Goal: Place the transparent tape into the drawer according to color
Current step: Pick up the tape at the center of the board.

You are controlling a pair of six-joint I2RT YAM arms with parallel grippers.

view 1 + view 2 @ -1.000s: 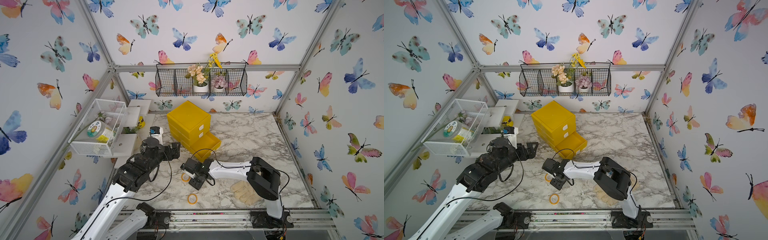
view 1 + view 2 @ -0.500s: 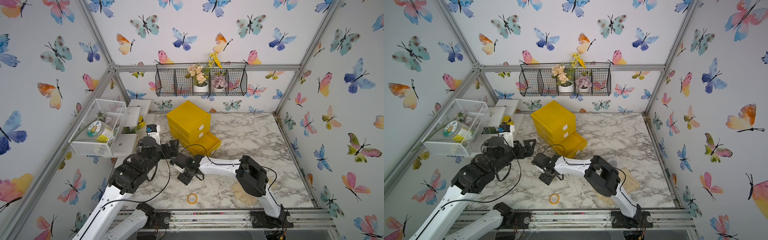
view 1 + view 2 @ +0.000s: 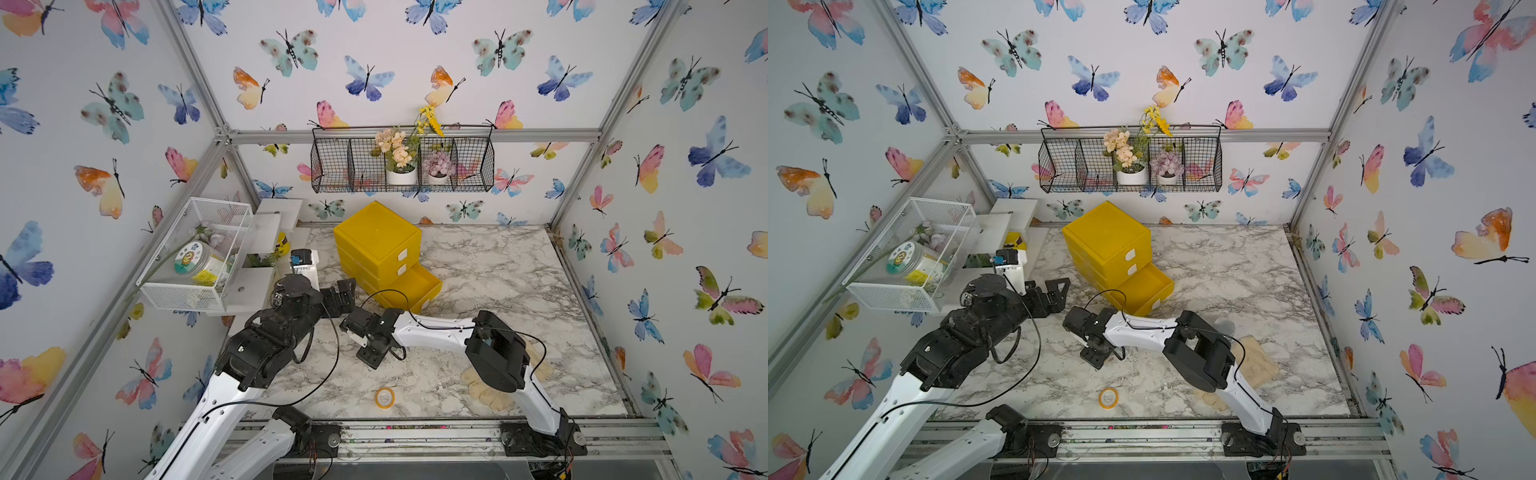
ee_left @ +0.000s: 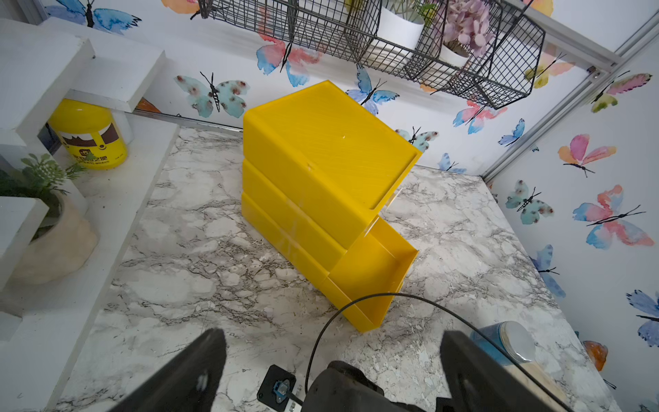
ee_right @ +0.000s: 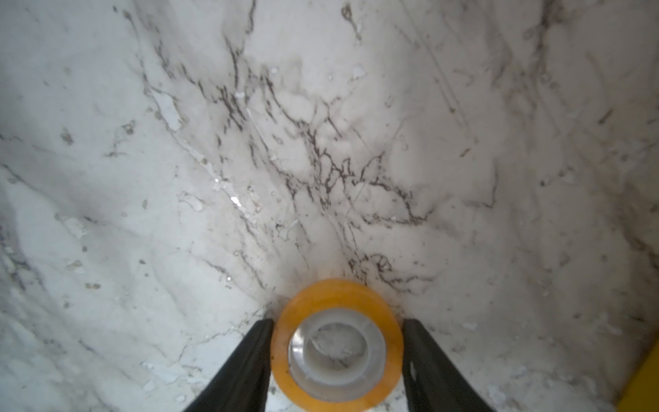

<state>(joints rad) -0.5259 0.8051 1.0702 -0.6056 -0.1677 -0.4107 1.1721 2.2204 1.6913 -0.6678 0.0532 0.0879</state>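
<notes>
- In both top views the yellow drawer cabinet (image 3: 376,237) stands at the back of the table (image 3: 498,270) with only its bottom drawer (image 3: 415,289) pulled out, presumably the bin meant for this colour. The right arm (image 3: 432,332) reaches across to just in front of that drawer. What its tip carries is hidden under the wrist. A loose orange roll (image 3: 385,397) lies flat near the table's front edge, hole facing up, well apart from the drawer. The left end effector (image 3: 343,293) hovers beside the cabinet.
- In the left wrist view, the left end effector (image 4: 333,337) has its fingers spread wide with nothing between them. I'd judge it is simply keeping clear. What shows of the bottom drawer (image 4: 374,278) inside is bare yellow. A blue tin (image 4: 506,344) sits near it.
- In the right wrist view, the right end effector (image 5: 337,321) is partly closed, its fingers (image 5: 246,360) against opposite sides of an orange tape roll (image 5: 337,296), so the roll looks gripped. Pinching across the outer rim likely keeps it from rolling. A ring has no long side. Its hole points up along the fingers, flat face towards the table (image 5: 321,142). I cannot tell whether it is lifted clear.
</notes>
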